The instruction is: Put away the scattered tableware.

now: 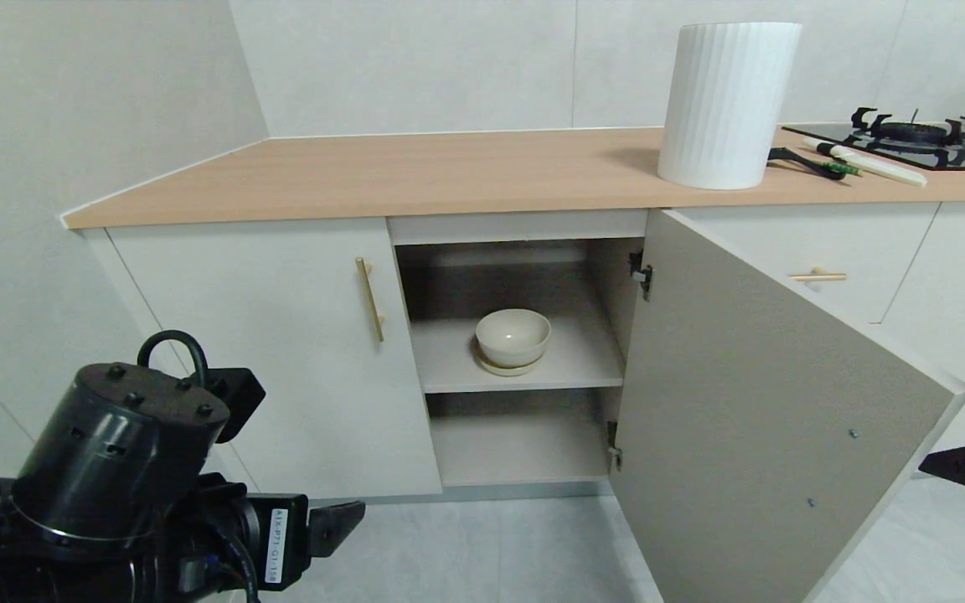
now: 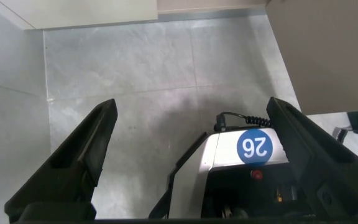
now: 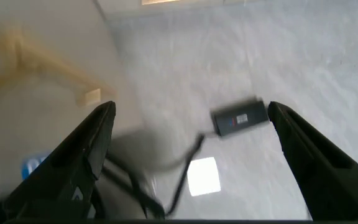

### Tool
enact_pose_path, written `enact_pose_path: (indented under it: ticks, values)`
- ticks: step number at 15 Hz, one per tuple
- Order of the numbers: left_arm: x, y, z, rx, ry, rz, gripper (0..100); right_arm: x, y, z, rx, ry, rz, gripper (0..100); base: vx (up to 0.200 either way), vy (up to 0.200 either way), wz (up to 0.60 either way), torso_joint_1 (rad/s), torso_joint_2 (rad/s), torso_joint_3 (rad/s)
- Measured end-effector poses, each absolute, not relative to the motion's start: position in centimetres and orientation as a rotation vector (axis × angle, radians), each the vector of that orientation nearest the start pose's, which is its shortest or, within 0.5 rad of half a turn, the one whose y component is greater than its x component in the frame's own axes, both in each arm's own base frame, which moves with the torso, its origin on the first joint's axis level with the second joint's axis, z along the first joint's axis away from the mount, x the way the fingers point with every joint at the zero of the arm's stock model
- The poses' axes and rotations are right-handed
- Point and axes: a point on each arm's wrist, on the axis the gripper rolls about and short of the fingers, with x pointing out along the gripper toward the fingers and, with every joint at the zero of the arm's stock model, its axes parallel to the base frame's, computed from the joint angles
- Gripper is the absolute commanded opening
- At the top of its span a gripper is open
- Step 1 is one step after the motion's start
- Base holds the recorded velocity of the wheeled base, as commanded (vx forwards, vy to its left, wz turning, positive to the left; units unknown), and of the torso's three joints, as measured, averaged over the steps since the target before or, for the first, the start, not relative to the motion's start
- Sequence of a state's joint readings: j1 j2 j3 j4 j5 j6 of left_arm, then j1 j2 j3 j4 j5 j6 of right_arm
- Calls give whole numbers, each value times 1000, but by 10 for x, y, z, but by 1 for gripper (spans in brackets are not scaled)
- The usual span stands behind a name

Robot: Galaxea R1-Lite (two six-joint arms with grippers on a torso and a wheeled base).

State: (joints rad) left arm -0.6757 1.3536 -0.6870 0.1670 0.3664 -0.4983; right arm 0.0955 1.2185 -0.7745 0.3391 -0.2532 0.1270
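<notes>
With both jaws apart and empty, the open door (image 1: 750, 402) near the right jaws could be struck if they are raised toward the table (image 1: 415, 172).

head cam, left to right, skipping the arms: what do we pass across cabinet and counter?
gold bar door handle → cream ceramic bowl → tall white ribbed cylinder → black gas hob
</notes>
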Motion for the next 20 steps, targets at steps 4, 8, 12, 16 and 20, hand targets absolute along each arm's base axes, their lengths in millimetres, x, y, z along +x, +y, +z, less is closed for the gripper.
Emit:
enact_pose_path:
  ticks: [4,8,12,16,20]
  values:
    - [151,-111,169,-56,770,-102,100,173,9,195,28,755,-166,100,0,0,0,0,0,0]
    - [151,-111,169,-56,770,-103,100,179,10,194,73,729,-158,100,0,0,0,0,0,0]
    - [151,-111,169,-55,770,-103,100,179,16,194,120,728,-98,100,0,0,0,0,0,0]
    - [151,-111,169,-53,770,-104,100,178,31,192,158,744,-30,100,0,0,0,0,0,0]
    - [151,-111,169,-54,769,-104,100,175,49,185,163,787,50,100,0,0,0,0,0,0]
